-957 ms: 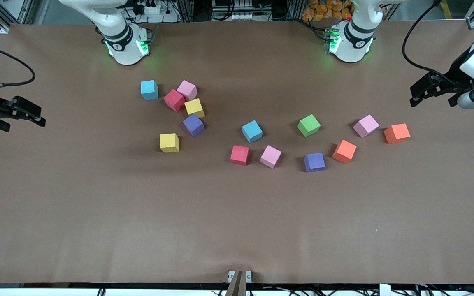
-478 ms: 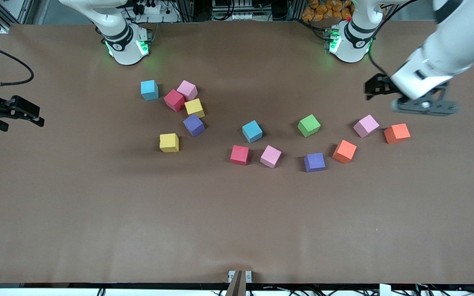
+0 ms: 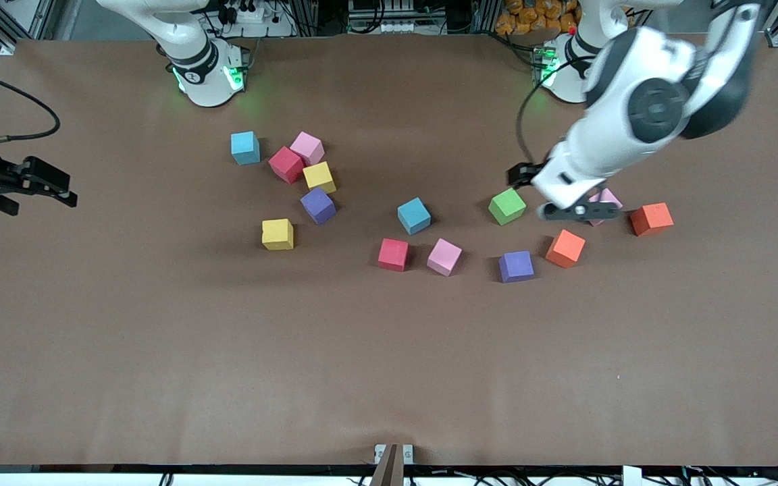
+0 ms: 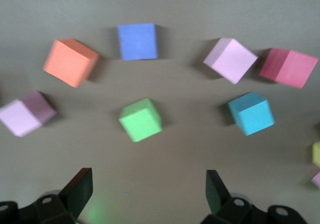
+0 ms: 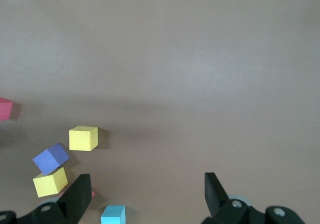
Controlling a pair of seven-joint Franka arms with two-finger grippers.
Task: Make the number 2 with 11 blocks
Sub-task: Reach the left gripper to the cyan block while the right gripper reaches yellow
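Several blocks lie loose and scattered on the table, and no number 2 shows. One cluster holds sky blue [image 3: 245,147], pink [image 3: 307,147], red [image 3: 286,164], yellow [image 3: 319,177] and purple [image 3: 318,205] blocks. My left gripper [image 3: 554,196] hangs open and empty over the table between the green block [image 3: 506,206] and a pink block [image 3: 606,198], which it partly hides. In the left wrist view the green block [image 4: 141,119] lies just ahead of the left gripper [image 4: 148,181]. My right gripper [image 3: 68,189] waits open at the right arm's end of the table.
More blocks sit around the left gripper: orange [image 3: 565,248], orange [image 3: 652,219], purple [image 3: 516,266], pink [image 3: 444,256], red [image 3: 394,254] and sky blue [image 3: 414,215]. A lone yellow block [image 3: 277,233] sits nearer the camera than the cluster. Brown table [image 3: 389,364] stretches toward the camera.
The left arm has swung in from the left arm's end of the table to over the green and pink blocks. Its gripper stays open. The right arm has hardly moved.
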